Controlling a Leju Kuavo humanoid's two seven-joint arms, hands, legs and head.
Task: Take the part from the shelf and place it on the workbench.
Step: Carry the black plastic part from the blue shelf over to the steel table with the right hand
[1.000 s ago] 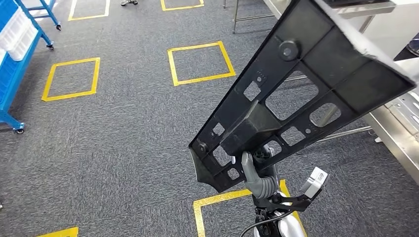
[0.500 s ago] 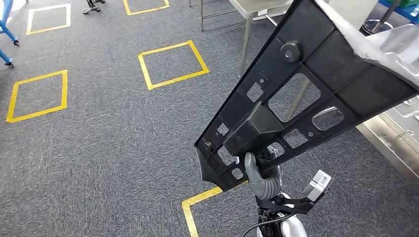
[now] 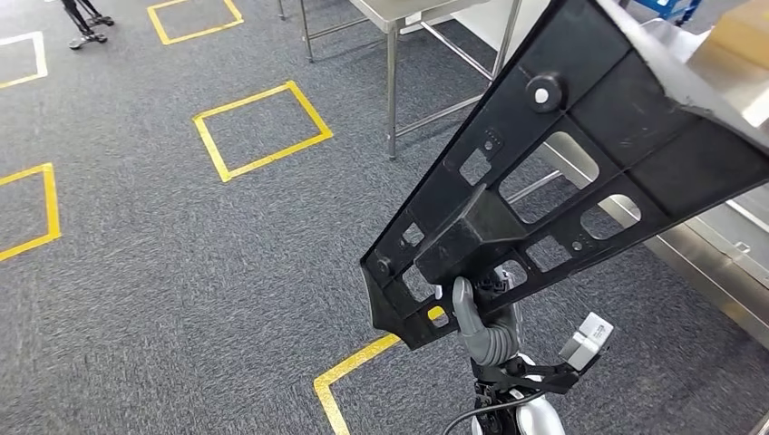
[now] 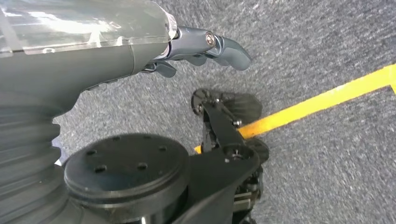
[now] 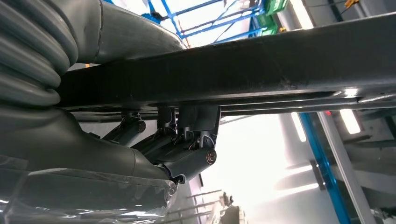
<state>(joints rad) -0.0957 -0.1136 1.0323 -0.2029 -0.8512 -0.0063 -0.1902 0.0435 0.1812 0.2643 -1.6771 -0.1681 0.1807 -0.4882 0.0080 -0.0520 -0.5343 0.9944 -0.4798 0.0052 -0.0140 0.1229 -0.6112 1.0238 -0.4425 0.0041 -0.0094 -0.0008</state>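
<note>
Part: one large black moulded plastic panel [image 3: 580, 154], flat, ribbed, with rectangular and oval cut-outs and a round boss near its wide end. I see it raised in front of the head camera, tilted, its narrow end low and its wide end high toward the right. It is off any shelf and not on a table; it hangs over the floor.

Right hand [image 3: 485, 322]: grey, thumb up against the panel's narrow lower end. In the right wrist view the dark fingers [image 5: 187, 135] are clamped under the panel's long edge [image 5: 261, 65], so I log this hand as gripping the panel.

Left hand [image 4: 205, 46]: seen in the left wrist view above the carpet, fingers [image 4: 231, 49] lightly curved and apart, nothing in them. I log it as holding nothing.

Floor: dark grey carpet [image 3: 181, 272] with yellow tape squares [image 3: 258, 127]; one yellow tape corner [image 3: 354, 372] lies below the panel.

Furniture: a stainless steel table with thin metal legs [image 3: 392, 82] stands beyond the panel, upper middle. A second steel surface [image 3: 725, 263] runs along the right edge, partly behind the panel's wide end. A brown box-like shape [image 3: 744, 36] sits at the top right corner; I cannot tell what it is.
</note>
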